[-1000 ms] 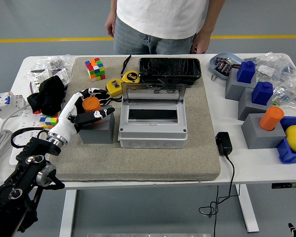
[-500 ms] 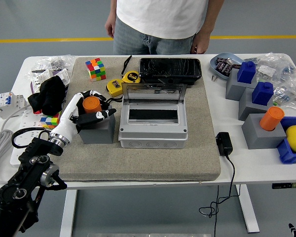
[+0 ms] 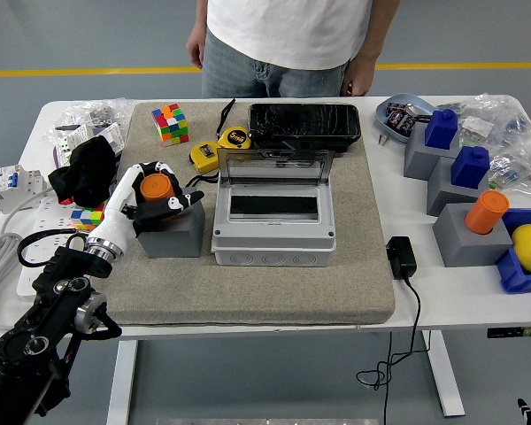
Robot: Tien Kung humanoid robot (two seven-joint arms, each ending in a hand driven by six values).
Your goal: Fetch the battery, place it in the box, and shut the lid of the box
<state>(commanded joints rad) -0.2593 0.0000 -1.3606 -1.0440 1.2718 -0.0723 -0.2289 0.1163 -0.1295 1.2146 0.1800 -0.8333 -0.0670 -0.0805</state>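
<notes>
The battery [image 3: 156, 187] is an orange cylinder standing in a grey block [image 3: 177, 235] at the left of the tan mat. My left hand [image 3: 163, 189] reaches in from the lower left and its fingers are curled around the battery, thumb on the near side. To the right of the block the grey box [image 3: 274, 241] stands open, its clear lid [image 3: 274, 166] tipped up at the back. My right arm is out of view.
A Rubik's cube [image 3: 169, 122], yellow tape measures [image 3: 234, 138] and a black tray [image 3: 304, 124] lie behind the box. A black cloth [image 3: 88, 168] is at the left, a black adapter [image 3: 399, 257] and grey blocks [image 3: 465, 237] at the right. A person [image 3: 288, 35] stands at the far side, hands hanging.
My left hand's fingers have drawn in around the orange battery, and hand and battery have shifted slightly to the left on the block.
</notes>
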